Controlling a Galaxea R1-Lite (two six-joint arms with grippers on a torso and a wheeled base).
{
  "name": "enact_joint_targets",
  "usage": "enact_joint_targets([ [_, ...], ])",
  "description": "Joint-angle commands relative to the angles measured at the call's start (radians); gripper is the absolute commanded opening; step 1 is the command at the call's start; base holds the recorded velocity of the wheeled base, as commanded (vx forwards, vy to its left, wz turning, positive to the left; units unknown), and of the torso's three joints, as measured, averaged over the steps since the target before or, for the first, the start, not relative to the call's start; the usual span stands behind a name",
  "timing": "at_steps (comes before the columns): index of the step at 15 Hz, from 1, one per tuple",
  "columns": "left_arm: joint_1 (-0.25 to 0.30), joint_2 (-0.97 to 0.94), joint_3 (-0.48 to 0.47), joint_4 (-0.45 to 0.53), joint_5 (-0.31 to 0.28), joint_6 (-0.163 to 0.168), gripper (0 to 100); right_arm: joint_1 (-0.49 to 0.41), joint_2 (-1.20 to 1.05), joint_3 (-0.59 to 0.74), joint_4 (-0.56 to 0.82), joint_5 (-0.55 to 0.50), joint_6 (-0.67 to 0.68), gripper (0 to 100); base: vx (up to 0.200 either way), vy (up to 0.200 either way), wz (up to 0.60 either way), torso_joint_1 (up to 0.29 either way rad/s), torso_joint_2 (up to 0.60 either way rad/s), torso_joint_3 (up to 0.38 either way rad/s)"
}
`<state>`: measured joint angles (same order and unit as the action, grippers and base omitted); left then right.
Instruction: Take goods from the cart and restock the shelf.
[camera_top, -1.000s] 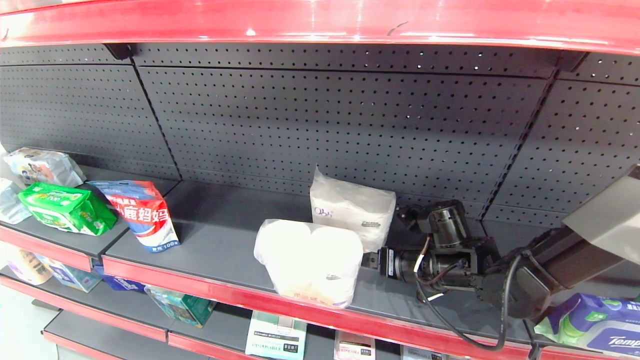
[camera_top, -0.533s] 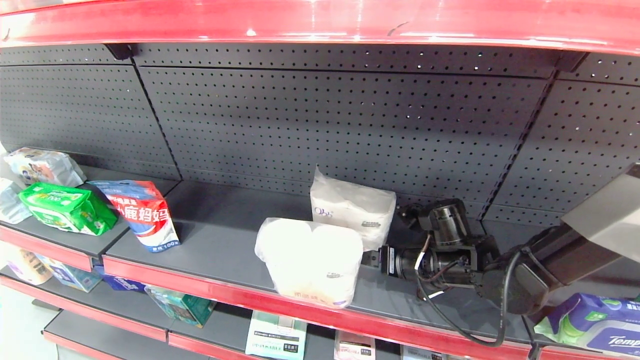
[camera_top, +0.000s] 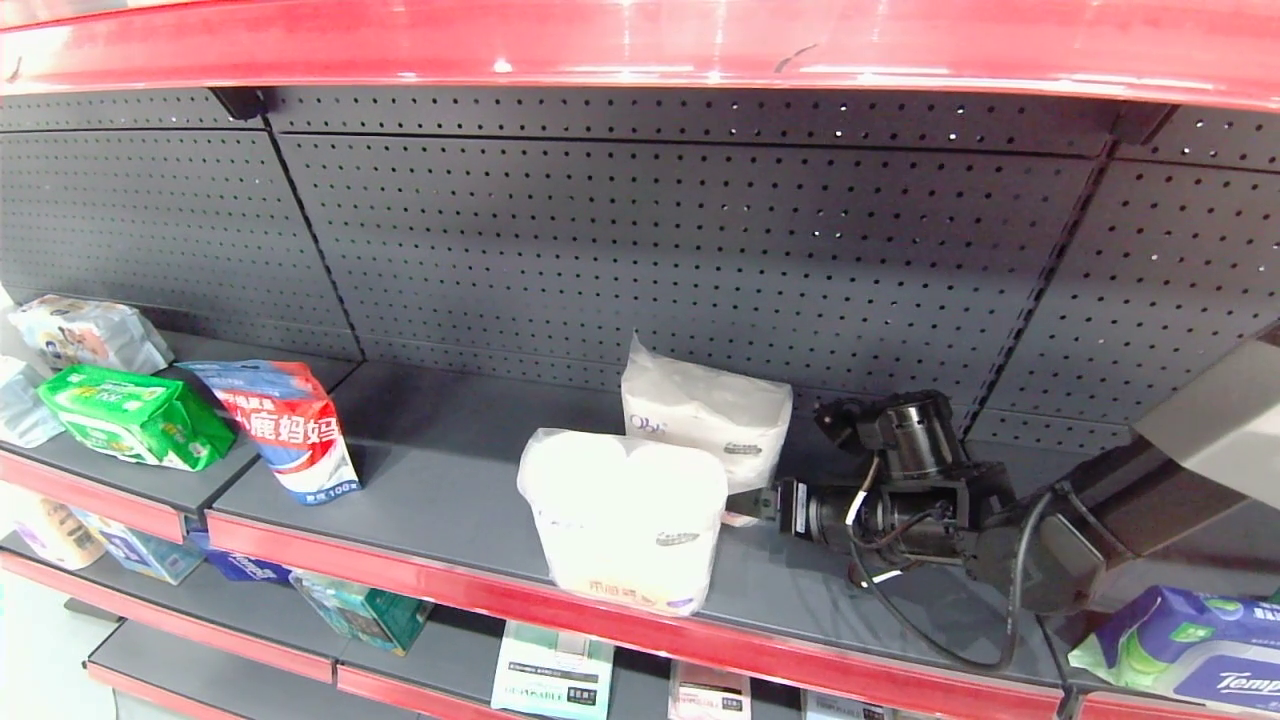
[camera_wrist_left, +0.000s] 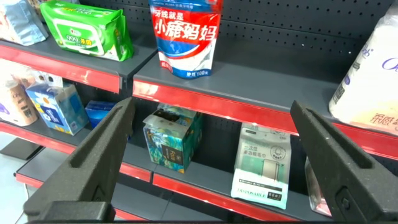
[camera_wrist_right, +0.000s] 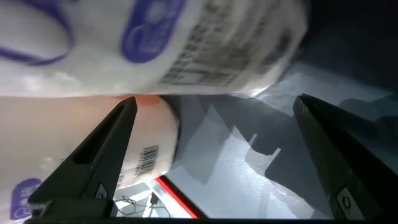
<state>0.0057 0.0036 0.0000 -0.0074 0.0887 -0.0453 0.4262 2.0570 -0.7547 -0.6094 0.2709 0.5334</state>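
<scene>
A white toilet-roll pack (camera_top: 620, 515) stands near the front edge of the grey shelf (camera_top: 450, 470). A white tissue pack (camera_top: 705, 420) stands just behind it. My right gripper (camera_top: 745, 505) lies low over the shelf at the roll pack's right side. In the right wrist view that gripper (camera_wrist_right: 216, 106) is open, with nothing between its fingers. The roll pack's peach end (camera_wrist_right: 146, 155) sits beside one finger, and the tissue pack (camera_wrist_right: 155, 43) sits past the fingertips. My left gripper (camera_wrist_left: 211, 109) is open and holds nothing, out in front of the lower shelves.
A red-and-blue bag (camera_top: 285, 430) and green wipes (camera_top: 135, 415) stand to the left on the shelf. A purple pack (camera_top: 1190, 640) lies at the far right. Bare shelf lies between the bag and the roll pack. A teal box (camera_wrist_left: 171, 140) and a pale green pack (camera_wrist_left: 264, 165) are on the lower shelf.
My right arm has drawn back a little to the right. The roll pack has shifted slightly right and stands a bit more upright.
</scene>
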Motion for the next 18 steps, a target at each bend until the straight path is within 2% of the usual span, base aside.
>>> enact_joint_targets([
  [1,0.0,-0.001,0.0,0.0,0.0,-0.001,100,-0.032,-0.003,0.009,0.003,0.002,-0.007,100,0.0,0.0,0.0,0.0,0.0,0.0],
  [4,0.0,-0.001,0.0,0.0,0.0,-0.001,100,-0.104,-0.054,0.083,0.011,0.045,-0.092,100,0.0,0.0,0.0,0.0,0.0,0.0],
  [12,0.0,-0.001,0.0,0.001,0.0,-0.001,100,-0.179,-0.29,0.221,0.011,0.042,-0.227,100,0.0,0.0,0.0,0.0,0.0,0.0],
  [15,0.0,-0.001,0.0,0.0,0.0,-0.001,100,-0.172,-0.488,0.265,0.011,0.037,-0.32,100,0.0,0.0,0.0,0.0,0.0,0.0],
  [18,0.0,-0.001,0.0,0.0,0.0,-0.001,100,-0.168,-0.762,0.387,0.014,0.033,-0.449,100,0.0,0.0,0.0,0.0,0.0,0.0],
])
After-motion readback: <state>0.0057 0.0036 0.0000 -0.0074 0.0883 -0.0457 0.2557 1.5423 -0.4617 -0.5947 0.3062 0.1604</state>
